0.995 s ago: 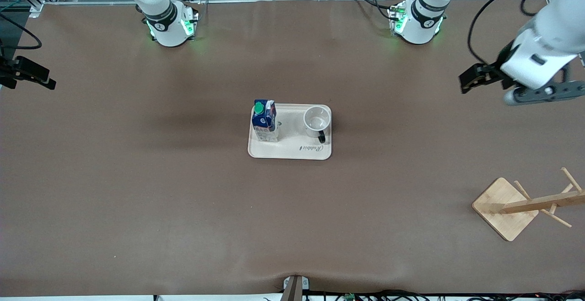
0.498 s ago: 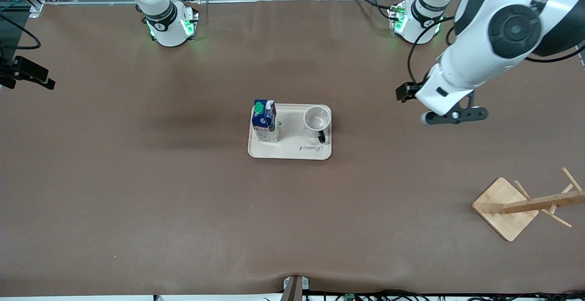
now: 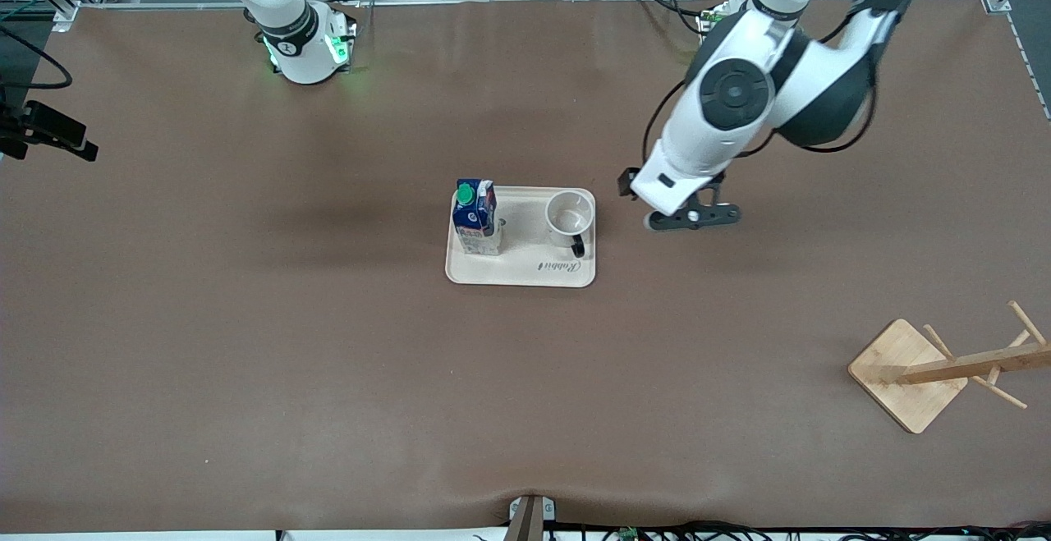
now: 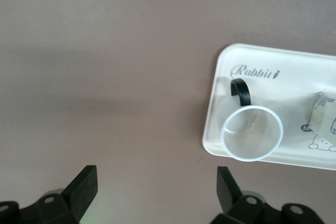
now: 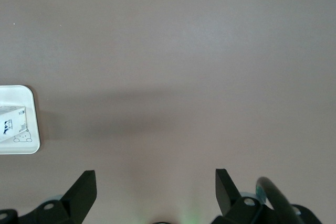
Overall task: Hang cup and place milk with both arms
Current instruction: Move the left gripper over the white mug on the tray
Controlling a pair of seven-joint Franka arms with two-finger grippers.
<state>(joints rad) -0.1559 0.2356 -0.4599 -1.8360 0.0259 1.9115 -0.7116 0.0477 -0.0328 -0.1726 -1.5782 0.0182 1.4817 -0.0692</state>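
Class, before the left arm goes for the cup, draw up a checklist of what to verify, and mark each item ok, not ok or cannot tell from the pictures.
1. Left gripper open and empty: ok.
2. Left gripper over the cup: not ok; it hangs over bare table beside the tray, toward the left arm's end.
3. Cup upright on the tray, black handle free: ok.
4. Milk upright, apart from the cup: ok.
5. Rack standing with bare pegs: ok.
6. Right gripper open, waiting at its end of the table: ok.
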